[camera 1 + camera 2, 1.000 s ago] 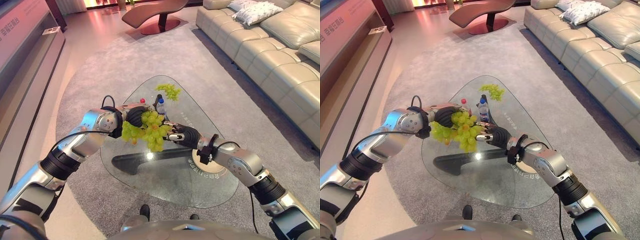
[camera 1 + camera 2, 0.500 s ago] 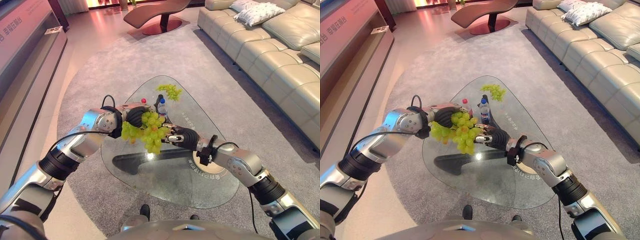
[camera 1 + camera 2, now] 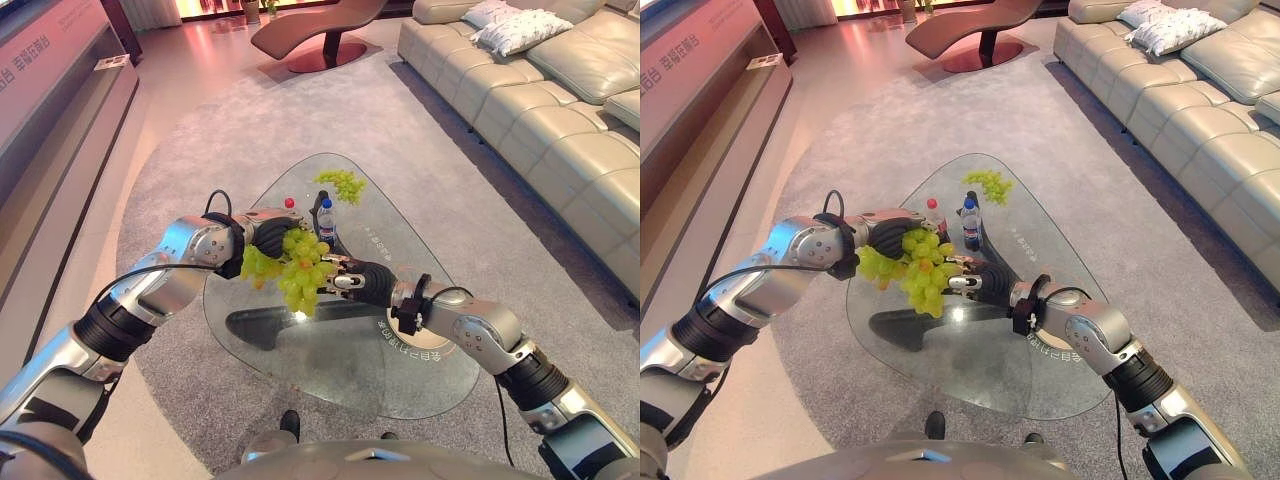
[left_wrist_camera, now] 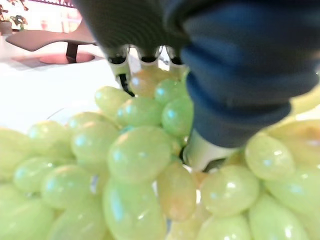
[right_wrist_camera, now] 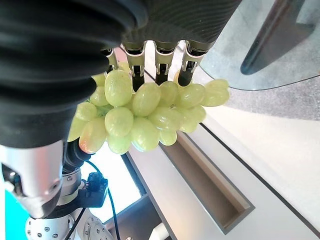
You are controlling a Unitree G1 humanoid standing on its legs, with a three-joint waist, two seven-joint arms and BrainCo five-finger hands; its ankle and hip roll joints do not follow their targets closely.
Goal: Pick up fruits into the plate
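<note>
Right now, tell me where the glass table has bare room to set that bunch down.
Bare glass lies on the glass table near the robot, below the held grape bunch. The far tip is crowded: second grape bunch and two bottles.

Grape bunch (image 3: pixel 298 268) still hangs in about the same place over glass table (image 3: pixel 420 375) vs 1 s ago. Left hand (image 3: pixel 268 232) and right hand (image 3: pixel 358 279) have barely shifted either.
</note>
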